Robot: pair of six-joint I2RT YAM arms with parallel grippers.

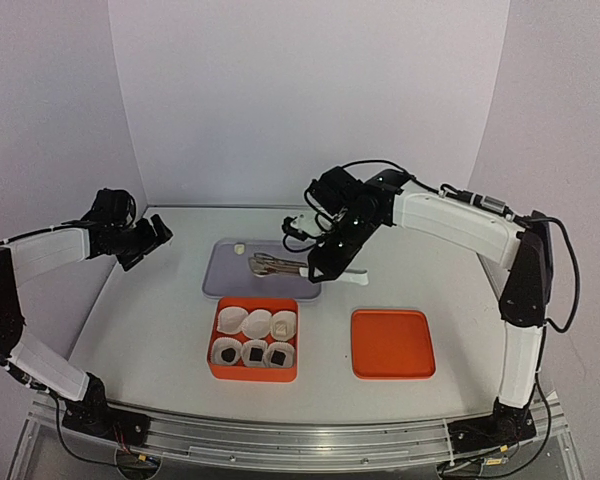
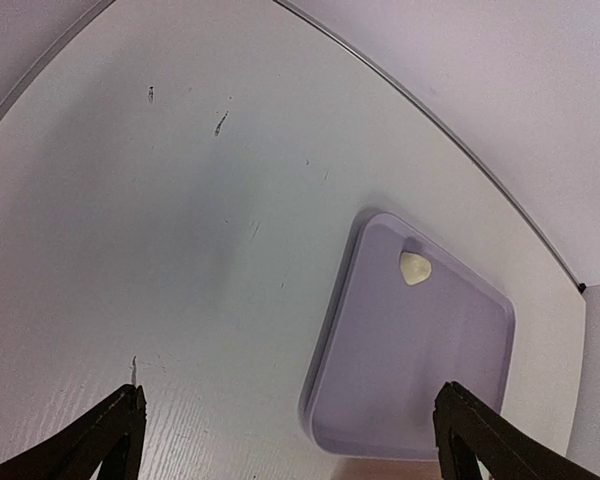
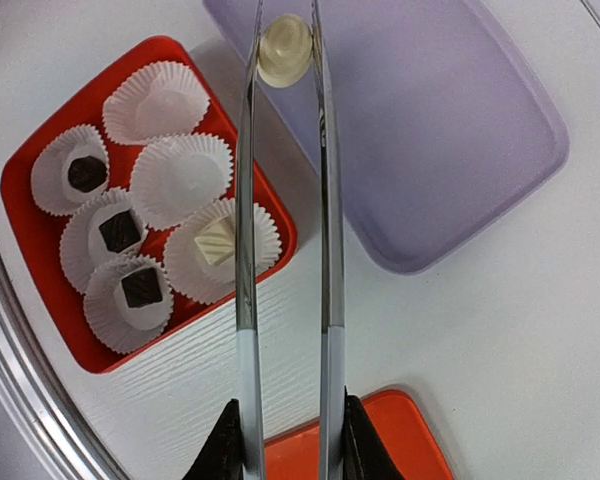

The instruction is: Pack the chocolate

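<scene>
My right gripper (image 3: 285,440) (image 1: 320,265) is shut on metal tongs (image 3: 244,260), whose tips pinch a cream-white chocolate (image 3: 284,48) above the near edge of the lavender tray (image 3: 460,130). Another white chocolate (image 2: 414,267) (image 1: 239,247) lies in a far corner of that tray (image 1: 230,282). The red box (image 3: 20,170) holds paper cups: three carry dark chocolates (image 3: 119,231), one a white chocolate (image 3: 216,242), and two cups (image 3: 180,178) are empty. My left gripper (image 2: 290,440) (image 1: 160,232) hangs open at the far left, holding nothing.
A flat red lid (image 1: 392,343) lies to the right of the red box (image 1: 212,350), near the table's front. White walls close the table at the back and on both sides.
</scene>
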